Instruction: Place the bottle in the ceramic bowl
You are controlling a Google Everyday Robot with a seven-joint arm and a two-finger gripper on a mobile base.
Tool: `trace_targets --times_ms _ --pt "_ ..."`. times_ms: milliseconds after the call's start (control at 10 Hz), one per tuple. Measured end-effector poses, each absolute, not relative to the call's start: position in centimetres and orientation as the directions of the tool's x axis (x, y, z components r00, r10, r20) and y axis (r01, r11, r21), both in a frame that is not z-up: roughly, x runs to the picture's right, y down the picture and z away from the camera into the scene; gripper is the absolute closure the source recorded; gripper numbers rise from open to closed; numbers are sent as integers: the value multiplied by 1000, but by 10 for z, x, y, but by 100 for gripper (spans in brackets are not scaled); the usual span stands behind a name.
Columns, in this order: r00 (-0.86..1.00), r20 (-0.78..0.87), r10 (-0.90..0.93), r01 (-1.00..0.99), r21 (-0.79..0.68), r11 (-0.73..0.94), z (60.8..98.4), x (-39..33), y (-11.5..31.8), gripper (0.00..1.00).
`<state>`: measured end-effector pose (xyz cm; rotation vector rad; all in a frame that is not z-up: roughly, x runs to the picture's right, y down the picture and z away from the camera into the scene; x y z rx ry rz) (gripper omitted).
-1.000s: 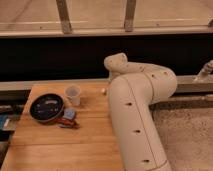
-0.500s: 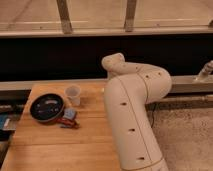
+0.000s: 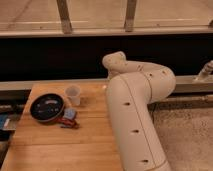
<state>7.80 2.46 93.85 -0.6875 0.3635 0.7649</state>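
Note:
The ceramic bowl (image 3: 47, 107) is a wide, shallow black bowl with faint pale marks inside. It sits on the left of the wooden table (image 3: 60, 145). The bottle is not in view. My white arm (image 3: 132, 110) rises from the lower right, bends at a thick elbow, and ends in a rounded joint (image 3: 116, 61) above the table's back right corner. My gripper is not in view; it lies hidden behind the arm or beyond that joint. A tiny pale spot (image 3: 103, 87) shows at the table's back edge beside the arm; I cannot tell what it is.
A translucent whitish cup (image 3: 73, 95) stands upright just right of the bowl. A small dark blue and red object (image 3: 69, 118) lies at the bowl's front right. A dark wall with a metal rail runs behind the table. Speckled floor lies to the right.
My arm has stayed almost in place, over the table's right edge. The bowl, cup and small object have not moved.

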Motion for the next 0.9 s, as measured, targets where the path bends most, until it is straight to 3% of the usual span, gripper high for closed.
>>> trace_targets --times_ms 600,900 --pt "675 -405 617 -736 -313 600 857 75 -62 100" --pt "728 -350 589 -684 -309 661 853 31 -93 100"
